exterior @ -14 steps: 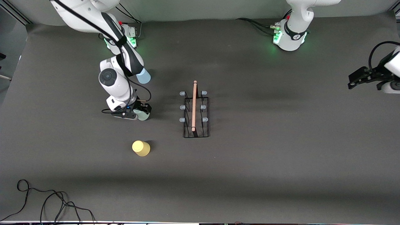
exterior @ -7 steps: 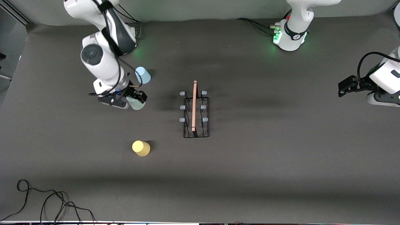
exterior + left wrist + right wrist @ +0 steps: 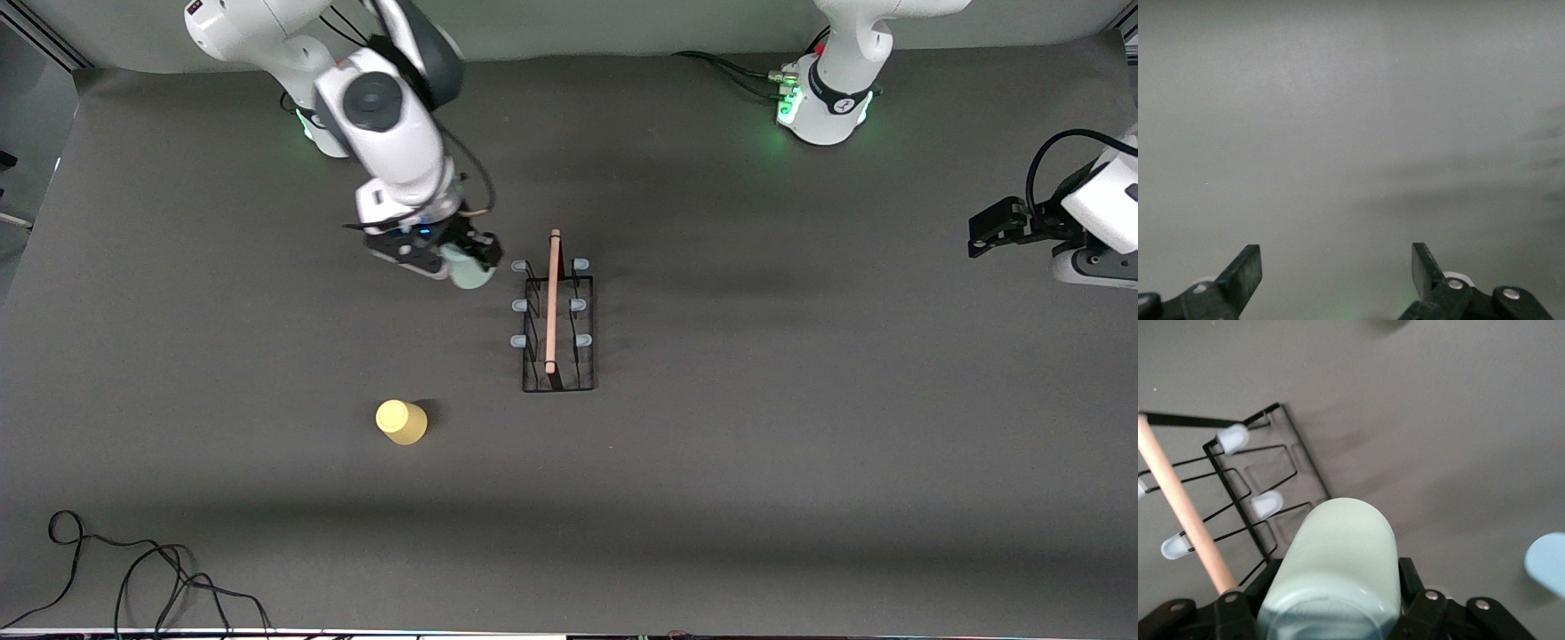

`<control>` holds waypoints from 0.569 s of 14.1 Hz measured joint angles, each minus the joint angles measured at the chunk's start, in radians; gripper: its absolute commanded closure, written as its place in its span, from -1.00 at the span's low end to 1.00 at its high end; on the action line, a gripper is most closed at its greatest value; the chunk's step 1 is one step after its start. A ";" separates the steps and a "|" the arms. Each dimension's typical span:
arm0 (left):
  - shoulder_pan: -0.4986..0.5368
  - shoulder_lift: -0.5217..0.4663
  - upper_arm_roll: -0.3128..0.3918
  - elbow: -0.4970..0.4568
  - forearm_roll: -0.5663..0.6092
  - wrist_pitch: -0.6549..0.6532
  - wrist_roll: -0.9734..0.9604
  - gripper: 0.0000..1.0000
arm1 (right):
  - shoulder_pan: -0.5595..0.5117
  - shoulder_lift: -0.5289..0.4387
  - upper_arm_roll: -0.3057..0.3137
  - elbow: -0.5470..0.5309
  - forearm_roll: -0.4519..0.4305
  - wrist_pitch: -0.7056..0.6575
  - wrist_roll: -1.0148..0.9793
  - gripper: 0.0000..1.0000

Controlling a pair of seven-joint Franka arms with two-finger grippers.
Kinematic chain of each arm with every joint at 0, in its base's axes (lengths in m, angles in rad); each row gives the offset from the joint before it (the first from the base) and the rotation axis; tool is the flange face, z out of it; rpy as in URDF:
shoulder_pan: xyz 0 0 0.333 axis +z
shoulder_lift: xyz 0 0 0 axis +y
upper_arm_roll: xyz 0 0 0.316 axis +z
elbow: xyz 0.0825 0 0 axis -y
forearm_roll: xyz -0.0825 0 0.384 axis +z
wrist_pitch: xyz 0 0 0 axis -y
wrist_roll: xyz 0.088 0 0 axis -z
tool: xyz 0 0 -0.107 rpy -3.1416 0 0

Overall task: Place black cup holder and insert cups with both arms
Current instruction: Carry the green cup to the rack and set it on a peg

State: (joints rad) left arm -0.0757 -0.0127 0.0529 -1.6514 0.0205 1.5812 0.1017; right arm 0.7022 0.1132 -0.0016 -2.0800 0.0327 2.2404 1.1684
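Note:
The black cup holder (image 3: pixel 553 302) stands mid-table, its wooden rod (image 3: pixel 1185 507) along the top and its blue-capped pegs (image 3: pixel 1233 439) bare. My right gripper (image 3: pixel 468 256) is shut on the pale green cup (image 3: pixel 468 274), held tilted in the air close beside the peg (image 3: pixel 518 266) at the rack's right-arm-side corner farthest from the front camera. The right wrist view shows the green cup (image 3: pixel 1335 553) between the fingers (image 3: pixel 1408 577), above the rack's wire edge. The yellow cup (image 3: pixel 401 421) stands nearer the front camera. The pale blue cup (image 3: pixel 1548 563) shows only in the right wrist view. My left gripper (image 3: pixel 987 229) (image 3: pixel 1336 267) waits open and empty.
Loose black cables (image 3: pixel 133 569) lie at the table's front corner on the right arm's end. Both green-lit arm bases (image 3: pixel 822 102) stand along the edge farthest from the front camera. The left gripper hangs over that arm's end of the dark mat.
The right arm lifted the green cup off the table and carried it from beside the blue cup across to the rack's corner peg. The left arm shifted slightly at its end.

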 measured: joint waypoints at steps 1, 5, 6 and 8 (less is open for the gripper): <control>0.000 0.000 0.000 0.000 0.001 0.000 0.000 -1.00 | 0.020 0.035 0.000 0.022 0.000 0.007 0.024 1.00; 0.000 0.001 0.000 -0.002 0.002 0.000 0.000 -1.00 | 0.053 0.126 -0.001 0.052 0.000 0.065 0.071 1.00; 0.000 0.001 0.000 -0.002 0.002 0.000 0.000 -1.00 | 0.062 0.138 -0.001 0.053 0.000 0.078 0.080 1.00; 0.000 0.002 0.000 -0.002 0.003 -0.001 0.000 -1.00 | 0.075 0.154 -0.001 0.054 0.000 0.091 0.093 -0.94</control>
State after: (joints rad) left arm -0.0755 -0.0108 0.0531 -1.6538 0.0230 1.5805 0.1017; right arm 0.7777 0.2671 -0.0021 -2.0262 0.0324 2.3314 1.2616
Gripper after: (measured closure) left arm 0.000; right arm 0.260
